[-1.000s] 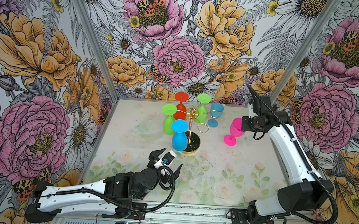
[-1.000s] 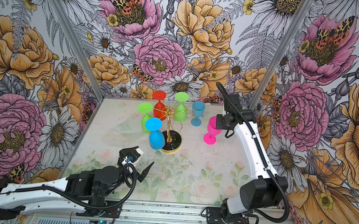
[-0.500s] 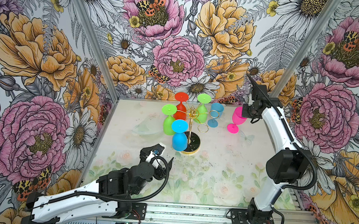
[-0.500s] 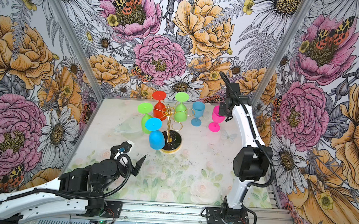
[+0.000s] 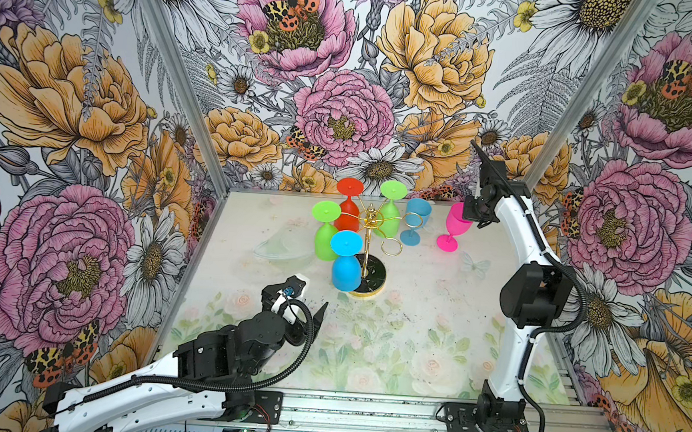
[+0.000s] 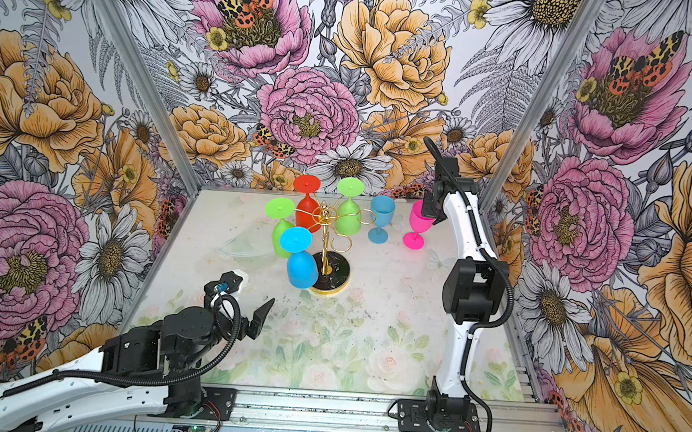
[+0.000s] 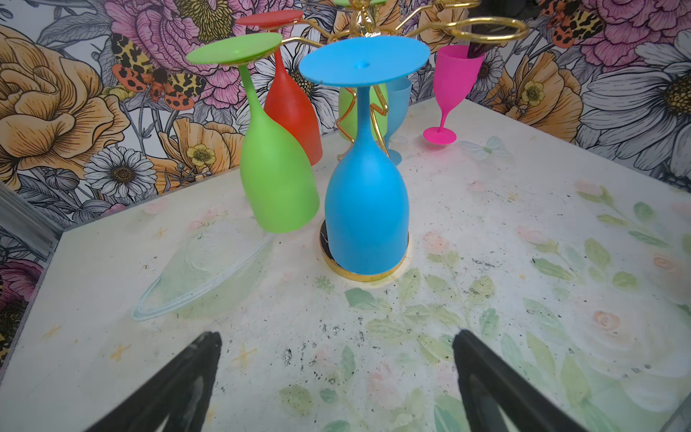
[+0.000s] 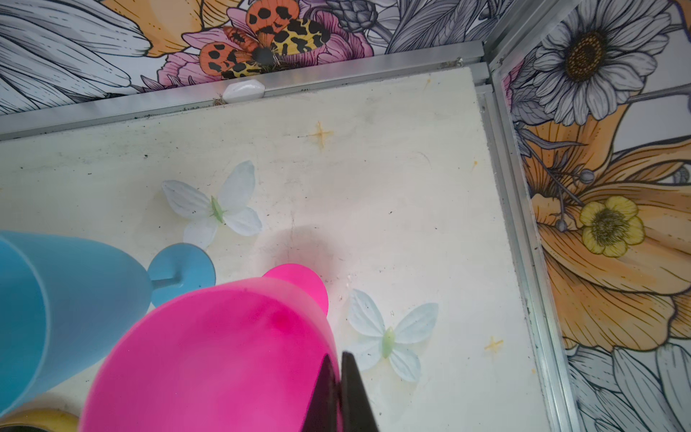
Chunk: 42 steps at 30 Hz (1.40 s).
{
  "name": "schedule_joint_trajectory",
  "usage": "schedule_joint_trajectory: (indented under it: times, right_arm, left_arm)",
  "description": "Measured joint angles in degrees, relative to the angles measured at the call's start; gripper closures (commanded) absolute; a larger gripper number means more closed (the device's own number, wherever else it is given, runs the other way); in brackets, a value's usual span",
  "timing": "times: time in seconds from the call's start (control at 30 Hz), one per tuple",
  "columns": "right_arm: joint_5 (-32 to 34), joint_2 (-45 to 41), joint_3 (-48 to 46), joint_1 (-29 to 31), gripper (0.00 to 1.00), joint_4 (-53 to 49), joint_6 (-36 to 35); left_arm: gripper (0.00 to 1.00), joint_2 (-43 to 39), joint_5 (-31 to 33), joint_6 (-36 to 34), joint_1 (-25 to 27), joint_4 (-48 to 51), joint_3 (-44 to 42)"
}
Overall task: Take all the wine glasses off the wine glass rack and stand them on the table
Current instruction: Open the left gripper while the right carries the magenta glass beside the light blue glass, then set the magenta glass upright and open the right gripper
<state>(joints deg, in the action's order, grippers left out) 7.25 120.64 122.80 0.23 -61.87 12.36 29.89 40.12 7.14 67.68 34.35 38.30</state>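
pinching the pink glass (image 8: 224, 355) rim: right gripper (image 8: 339, 389), clear only wrist-side; left gripper (image 7: 336, 336) gapes wide.

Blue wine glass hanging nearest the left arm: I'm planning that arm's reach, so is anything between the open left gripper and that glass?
Nothing visible does. In the left wrist view only table surface lies between the left gripper and the hanging blue wine glass. The nearer green wine glass hangs close beside it, not in front.

Ahead of the left gripper (image 7: 336, 336): one gold wire wine glass rack (image 5: 367, 247) bearing four inverted plastic wine glasses: two green glasses (image 5: 326, 240), one red glass (image 5: 347, 216), one blue glass (image 5: 345, 271). At the right gripper (image 8: 338, 359): two upright, pale blue glass (image 5: 416, 213), pink glass (image 5: 455, 226).
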Motion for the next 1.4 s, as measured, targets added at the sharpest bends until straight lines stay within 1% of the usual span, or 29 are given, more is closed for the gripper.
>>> schedule_joint_trajectory:
  times: [0.1,0.3,0.53,0.77,0.93,1.17,1.4]
  right_arm:
    - [-0.07,1.01,0.2,0.0,1.0,0.24,0.02]
    - [-0.44,3.23,1.38,0.04,1.0,0.39,0.22]
    - [-0.63,5.73,4.7,0.57,1.0,0.44,0.22]
    - [-0.9,6.73,6.19,1.79,1.0,0.48,0.63]
    - [-0.76,8.48,6.78,2.75,1.0,0.52,0.66]
    - [-0.33,8.83,8.35,3.69,1.0,0.61,0.7]
    - [0.33,9.84,8.74,4.24,1.0,0.68,1.14]
  left_arm:
    - [0.01,0.09,-0.74,-0.02,0.0,0.0,0.0]
    - [0.01,1.46,-4.57,-0.22,0.0,-0.26,-0.44]
    - [0.01,3.61,-7.43,-0.66,0.0,-0.28,-0.48]
    - [0.01,3.52,-11.28,-1.51,0.0,-0.57,-0.48]
    - [0.01,2.93,-12.2,-1.6,0.0,-0.81,-0.48]
    - [0.01,2.58,-13.25,-1.73,0.0,-1.09,-0.5]
    - [0.01,0.04,-14.25,-1.73,0.0,-1.16,-0.52]
